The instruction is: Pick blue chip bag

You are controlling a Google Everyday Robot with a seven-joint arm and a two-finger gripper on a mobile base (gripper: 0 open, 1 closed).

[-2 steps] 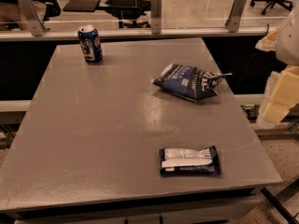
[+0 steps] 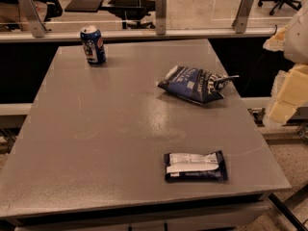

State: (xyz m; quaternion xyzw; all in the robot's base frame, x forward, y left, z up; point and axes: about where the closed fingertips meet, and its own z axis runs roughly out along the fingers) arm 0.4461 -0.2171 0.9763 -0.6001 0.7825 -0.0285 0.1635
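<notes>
Crinkled blue chip bag [image 2: 195, 84] on table [image 2: 120, 134] — gripper [image 2: 287, 94] off right edge, open.

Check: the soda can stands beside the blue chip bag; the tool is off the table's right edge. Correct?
No: the camera view shows the soda can far from the blue chip bag. The tool is off the table's right edge.

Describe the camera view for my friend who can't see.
A blue chip bag lies untouched on the right of a gray table; the robot's gripper hangs beyond the right edge. A soda can stands back left, a dark packet front right.
</notes>
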